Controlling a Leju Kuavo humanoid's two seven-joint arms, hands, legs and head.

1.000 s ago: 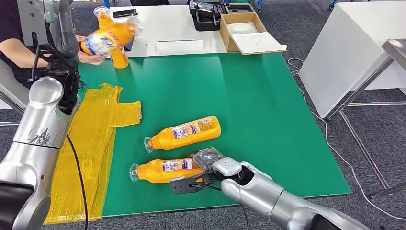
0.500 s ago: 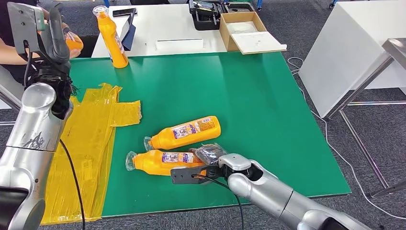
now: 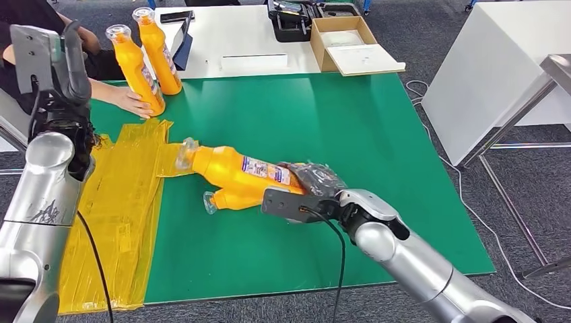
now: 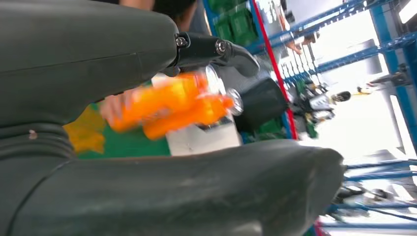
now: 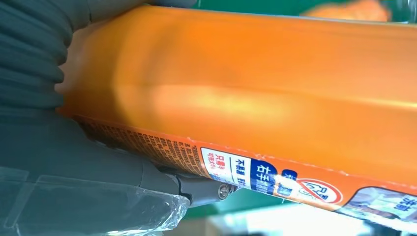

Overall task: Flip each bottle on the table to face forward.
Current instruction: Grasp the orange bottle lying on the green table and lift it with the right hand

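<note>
Head view counts four orange bottles. At the far left of the frame the left hand is raised off the worktop; its fingers show spread with nothing between them in the left wrist view. Just right of it, at the upper left, two bottles stand upright side by side near the far edge of the green worktop: the nearer standing bottle has a person's hand resting at its base, and the farther standing bottle stands just behind it. A yellow plastic sheet lies along the left side of the worktop.

Toward the middle, the lifted bottle is held tilted, its long axis running from lower right to upper left, its clear cap pointing at the upper left, over the sheet's edge. It is orange with a printed label facing up. Beneath it the lying bottle rests on the green surface, its cap pointing left, mostly hidden.

Right of centre, the right hand, wrapped in clear plastic, grips the lifted bottle at its base end, fingers closed around it.
</note>
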